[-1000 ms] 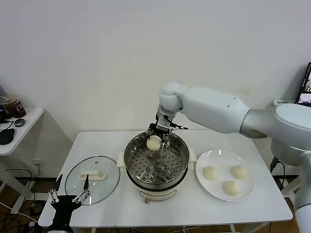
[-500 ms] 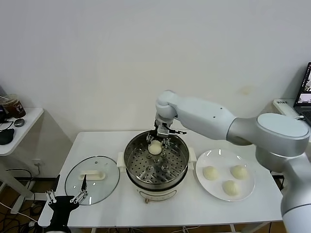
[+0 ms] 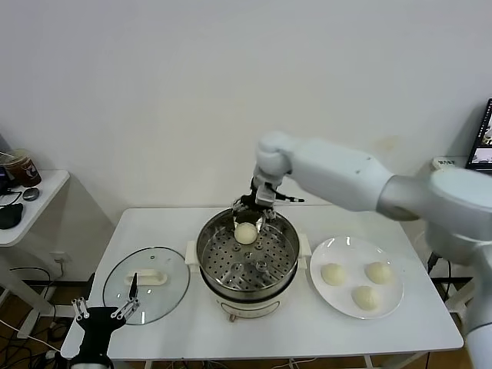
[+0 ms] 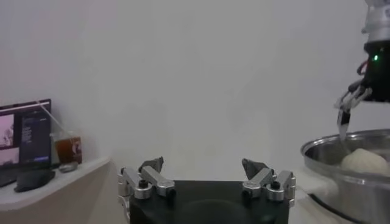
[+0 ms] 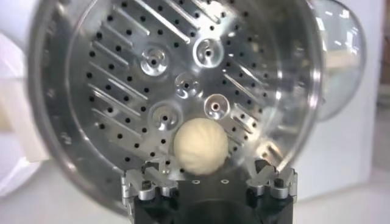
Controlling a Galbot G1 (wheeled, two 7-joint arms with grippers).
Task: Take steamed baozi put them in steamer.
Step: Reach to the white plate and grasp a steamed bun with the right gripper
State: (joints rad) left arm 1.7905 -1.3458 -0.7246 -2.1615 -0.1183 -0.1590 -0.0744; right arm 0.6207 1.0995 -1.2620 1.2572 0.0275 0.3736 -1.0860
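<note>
We face a plain white wall, evenly lit. In front of it stands a white rectangular table. To the left, a smaller white side table holds a cup with a dark drink, a computer mouse and part of a screen. Cables trail on the wooden floor below. At the right edge, part of a dark monitor shows.

Cream-white baozi lies on the shiny steel steamer tray, which is patterned with round holes and slots. Three more cream buns sit on a white plate. The worktop is white; the clear glass lid has a white handle.
</note>
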